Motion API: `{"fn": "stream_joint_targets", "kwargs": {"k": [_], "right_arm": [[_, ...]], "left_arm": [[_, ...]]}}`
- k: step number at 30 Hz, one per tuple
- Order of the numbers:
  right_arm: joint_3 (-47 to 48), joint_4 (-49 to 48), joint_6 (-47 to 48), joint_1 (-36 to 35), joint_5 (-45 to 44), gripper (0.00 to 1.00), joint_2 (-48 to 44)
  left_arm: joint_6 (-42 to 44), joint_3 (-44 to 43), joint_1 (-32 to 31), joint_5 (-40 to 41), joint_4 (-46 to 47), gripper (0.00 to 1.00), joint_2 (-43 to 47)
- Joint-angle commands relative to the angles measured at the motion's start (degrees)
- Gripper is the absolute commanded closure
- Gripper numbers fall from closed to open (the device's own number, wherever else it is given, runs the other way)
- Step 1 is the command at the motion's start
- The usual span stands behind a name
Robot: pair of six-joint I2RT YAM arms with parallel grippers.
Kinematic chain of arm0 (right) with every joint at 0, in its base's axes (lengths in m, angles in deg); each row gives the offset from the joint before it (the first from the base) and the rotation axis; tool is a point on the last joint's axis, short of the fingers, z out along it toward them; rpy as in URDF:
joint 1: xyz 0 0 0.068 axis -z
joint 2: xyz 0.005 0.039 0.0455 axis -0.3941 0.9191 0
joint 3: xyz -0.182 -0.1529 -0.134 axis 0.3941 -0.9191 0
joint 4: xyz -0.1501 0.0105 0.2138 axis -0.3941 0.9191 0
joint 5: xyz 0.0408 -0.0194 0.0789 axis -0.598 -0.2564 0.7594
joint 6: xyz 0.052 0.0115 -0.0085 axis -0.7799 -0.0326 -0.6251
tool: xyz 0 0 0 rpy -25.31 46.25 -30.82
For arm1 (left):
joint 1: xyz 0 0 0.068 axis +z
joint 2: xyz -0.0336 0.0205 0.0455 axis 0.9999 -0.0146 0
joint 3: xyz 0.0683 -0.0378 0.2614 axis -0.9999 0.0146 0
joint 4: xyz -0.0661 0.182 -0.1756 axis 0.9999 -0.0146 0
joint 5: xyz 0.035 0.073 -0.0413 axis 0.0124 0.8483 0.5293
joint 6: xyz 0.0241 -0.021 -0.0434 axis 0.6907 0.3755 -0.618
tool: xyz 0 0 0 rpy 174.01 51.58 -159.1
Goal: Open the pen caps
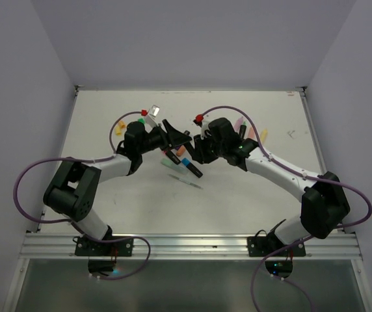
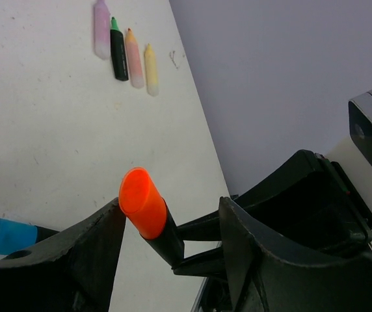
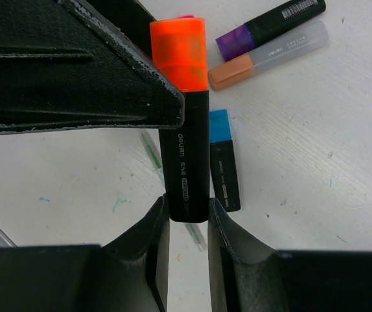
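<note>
Since the orange cap [image 3: 178,52] must come off along the pen's own axis, the black barrel [image 3: 185,156] beneath it was clamped near its tail by the right gripper [image 3: 187,209], jaws closed on it and the capped end pointing towards the other arm. The left gripper [image 2: 173,211] straddled the cap with jaws parted. One finger lay against the cap's side and the other stood clear, so I judged there was no grip yet. Both arms reached inward with elbows out, wrists facing each other above the middle of the table [image 1: 251,188], where a blue-capped pen [image 3: 224,162] lay just below.
</note>
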Motion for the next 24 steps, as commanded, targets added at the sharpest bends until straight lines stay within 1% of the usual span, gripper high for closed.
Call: {"fn": "stream_joint_targets", "kwargs": {"k": [1, 7, 10, 12, 14, 16, 17, 18, 19, 20, 21, 23, 24], "right_arm": [[0.06, -2.76, -0.78, -0.39, 1.72, 1.00, -2.52], [-0.47, -2.49, -0.78, -0.57, 1.81, 1.00, -3.31], [-0.82, -2.75, -1.04, -0.65, 1.63, 1.00, -3.58], [-0.91, -3.10, -1.31, -0.74, 1.72, 1.00, -3.58], [-0.65, -3.46, -1.92, -0.74, 1.72, 1.00, -3.41], [-0.30, -3.98, -2.10, -0.83, 2.07, 1.00, -3.32], [0.05, -3.99, -2.45, -0.92, 2.42, 1.00, -2.88], [0.32, -4.07, -2.45, -0.92, 2.68, 1.00, -2.79], [0.50, -3.99, -2.54, -1.01, 2.95, 1.00, -2.79], [0.15, -4.42, -2.71, -1.01, 3.30, 0.86, -2.70], [-0.03, -5.47, -2.89, -1.01, 3.30, 0.76, -2.79], [-0.12, -6.27, -3.24, -1.09, 3.13, 0.63, -2.53], [0.14, -6.18, -3.33, -1.09, 2.69, 0.62, -2.09]], "left_arm": [[-0.48, -2.81, -0.71, 0.73, 2.84, 0.39, -0.48], [-0.74, -3.60, -0.88, 1.00, 2.84, 0.44, -0.92], [-1.09, -3.95, -0.88, 0.91, 2.92, 0.51, -1.27], [-1.62, -3.87, -1.14, 0.56, 3.62, 0.58, -1.36], [-1.53, -4.04, -1.41, 0.56, 3.63, 0.61, -1.36], [-1.53, -3.87, -1.67, 0.56, 3.63, 0.69, -1.45], [-1.62, -3.96, -1.67, 0.47, 3.63, 0.85, -1.45], [-1.71, -3.96, -1.67, 0.12, 3.71, 0.96, -1.62], [-1.97, -3.96, -1.67, -0.14, 3.98, 1.00, -1.97], [-2.67, -3.96, -1.67, -0.41, 4.41, 1.00, -2.15], [-3.29, -3.43, -1.67, -0.93, 5.29, 1.00, -2.24], [-4.95, -2.99, -1.76, -1.29, 7.40, 1.00, -2.50], [-5.40, -2.82, -1.85, -1.55, 7.93, 1.00, -2.59]]}}
